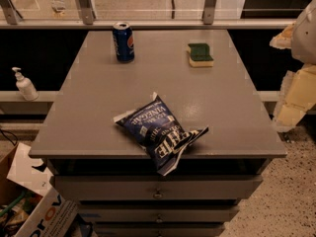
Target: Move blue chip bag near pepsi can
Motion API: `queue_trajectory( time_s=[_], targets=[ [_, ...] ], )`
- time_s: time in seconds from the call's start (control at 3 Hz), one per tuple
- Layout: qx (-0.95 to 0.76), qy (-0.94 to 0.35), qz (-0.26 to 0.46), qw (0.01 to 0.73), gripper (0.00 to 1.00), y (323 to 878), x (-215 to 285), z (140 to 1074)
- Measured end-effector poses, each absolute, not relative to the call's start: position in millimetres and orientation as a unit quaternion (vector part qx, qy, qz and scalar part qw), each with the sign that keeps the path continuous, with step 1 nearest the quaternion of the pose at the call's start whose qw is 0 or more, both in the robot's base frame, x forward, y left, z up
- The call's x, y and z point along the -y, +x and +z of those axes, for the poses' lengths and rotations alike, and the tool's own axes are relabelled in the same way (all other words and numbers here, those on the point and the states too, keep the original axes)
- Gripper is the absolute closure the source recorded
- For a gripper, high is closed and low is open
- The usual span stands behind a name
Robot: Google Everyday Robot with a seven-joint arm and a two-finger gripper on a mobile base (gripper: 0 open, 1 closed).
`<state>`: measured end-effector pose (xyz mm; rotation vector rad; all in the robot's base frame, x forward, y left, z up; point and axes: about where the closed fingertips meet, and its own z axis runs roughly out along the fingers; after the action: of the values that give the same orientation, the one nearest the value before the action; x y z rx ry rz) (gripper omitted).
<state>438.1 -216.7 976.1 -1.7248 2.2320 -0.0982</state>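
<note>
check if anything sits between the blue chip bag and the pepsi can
Nothing visible does. The blue chip bag lies at the near edge of the table, the pepsi can stands far back left, with bare tabletop between them. The sponge sits far back right, off that line. The gripper is off the table's right side.

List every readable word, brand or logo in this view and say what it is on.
"VINEGAR": crinkled navy foil chip bag at the grey table's front edge; its other white lettering is too crumpled to read.
"prov": white cardboard box, lower left.
Red-white-blue round logo, no readable words: upright blue soda can.
No text: pale gripper, right edge, beside the table.
</note>
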Motion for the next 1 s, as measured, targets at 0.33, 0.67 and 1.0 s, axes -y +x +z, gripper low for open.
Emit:
queue_trajectory(
  time_s=[0.33,0.67,1.0],
  targets=[
    [-0.781,-0.603,-0.034,0.159,0.0,438,217,976],
    [-0.779,-0.603,-0.033,0.171,0.0,442,220,979],
    [-0.771,-0.609,-0.008,0.186,0.0,453,221,957]
  ],
)
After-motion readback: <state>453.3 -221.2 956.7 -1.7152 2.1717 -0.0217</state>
